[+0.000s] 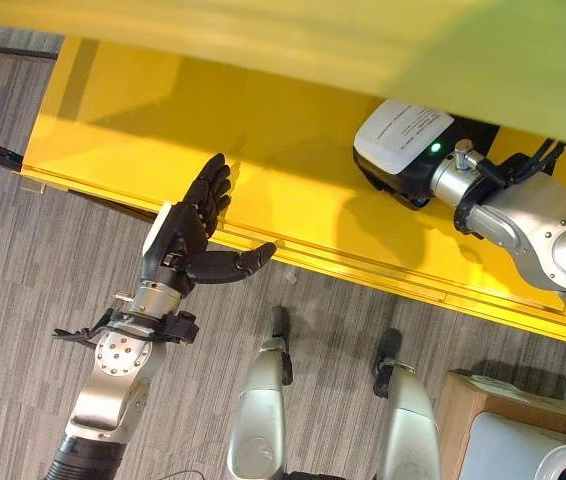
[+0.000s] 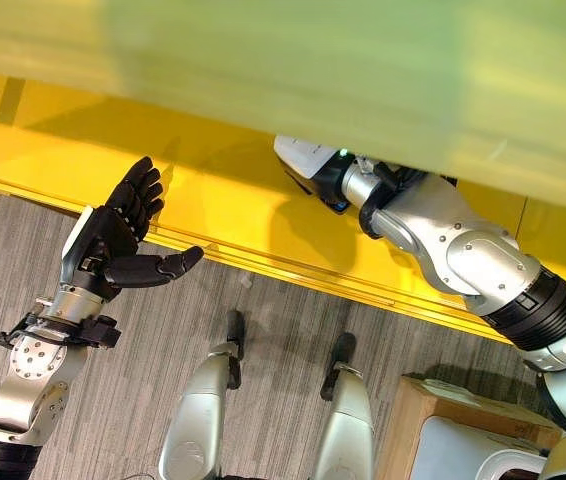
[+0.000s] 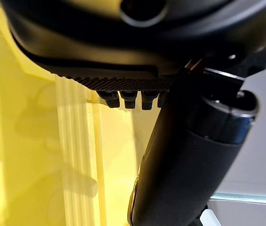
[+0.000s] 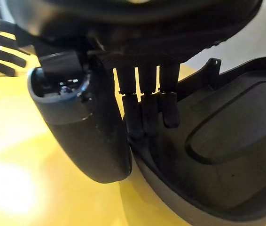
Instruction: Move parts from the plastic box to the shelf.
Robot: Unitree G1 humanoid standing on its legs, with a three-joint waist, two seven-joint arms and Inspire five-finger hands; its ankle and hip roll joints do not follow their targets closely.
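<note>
The part (image 1: pixel 401 140), a black moulded housing, lies on the yellow shelf (image 1: pixel 293 200) at about 1 o'clock in the left eye view, partly under the shelf's upper board.

Working left to right, we first find the left hand (image 1: pixel 185 232) at about 9 o'clock, hovering at the shelf's front lip. Its fingers are straight and spread, the thumb stands out sideways, and it holds nothing. In the left wrist view the left hand (image 3: pixel 123 75) shows its fingertips extended over the yellow surface, touching no part.

At the right, the right hand (image 4: pixel 142 94) is on the part. In the right wrist view its fingers (image 4: pixel 144 117) hook down over the rim of the black shell of the part (image 4: pixel 227 150), and the thumb lies beside the shell's outer wall. We judge this a grip over the edge.

Handling, as we judge it: the part looks like a rigid plastic casing, light to moderate in weight, with smooth and likely slippery faces. We recommend holding it by the rim or across the narrow sides, not by the broad black face. A hard drop could crack the shell or scuff it.

At about 5 o'clock a cardboard-coloured box (image 1: pixel 483 400) stands on the floor.
</note>
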